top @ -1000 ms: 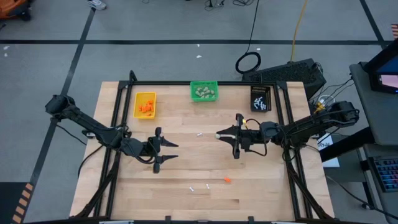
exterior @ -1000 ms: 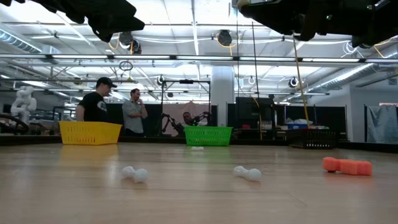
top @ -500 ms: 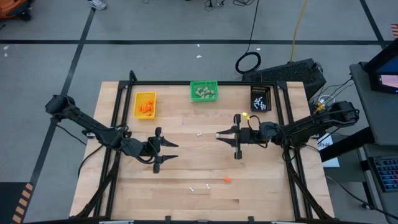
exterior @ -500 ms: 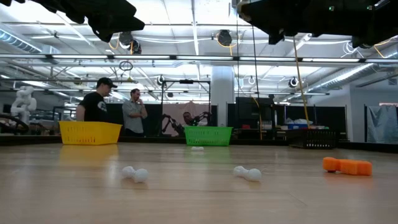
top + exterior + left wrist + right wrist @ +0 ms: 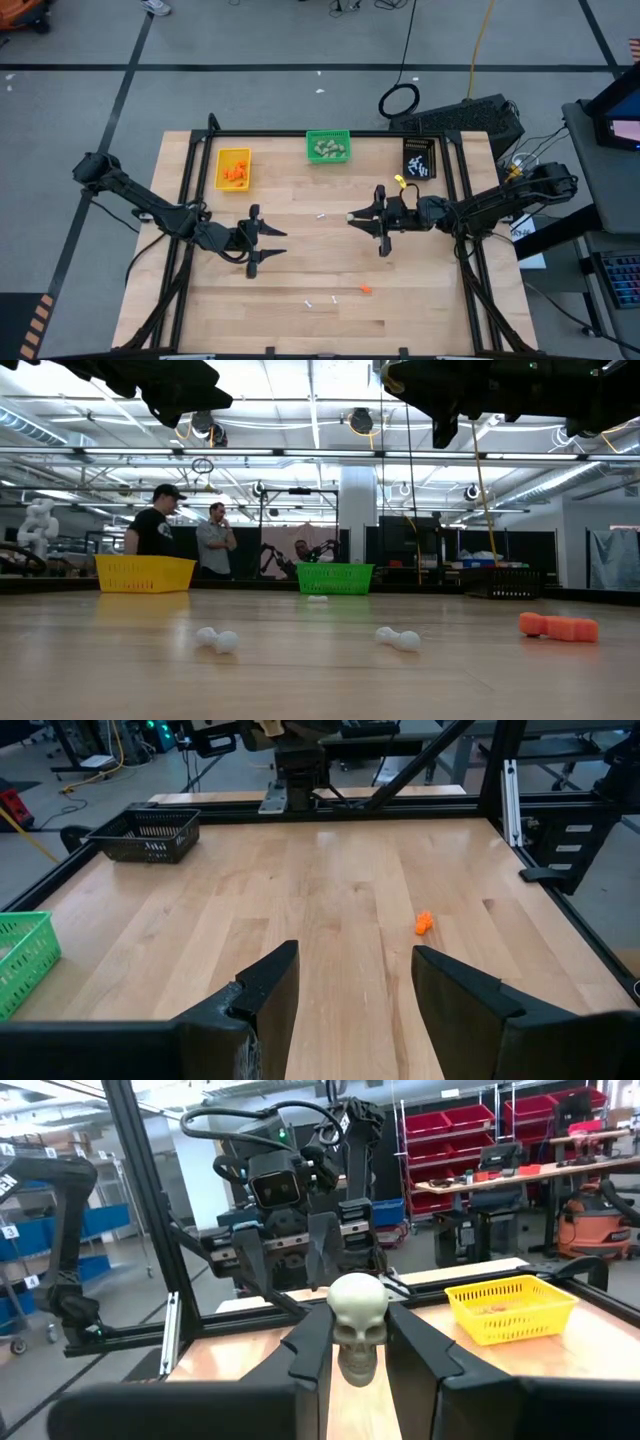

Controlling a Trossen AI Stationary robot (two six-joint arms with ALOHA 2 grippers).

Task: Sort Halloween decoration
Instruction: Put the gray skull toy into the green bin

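Fingers of the right gripper pinched a small skull mid-table, left gripper gaped empty; that rounded skull could squirt free.

Left gripper fingers spread apart, nothing between them, hovering over bare wooden table. One small orange piece lies on the table beyond the fingers, clear of them. Black bin sits at the far corner near the frame rail, green bin only partly in frame. Other arm's base at the far edge
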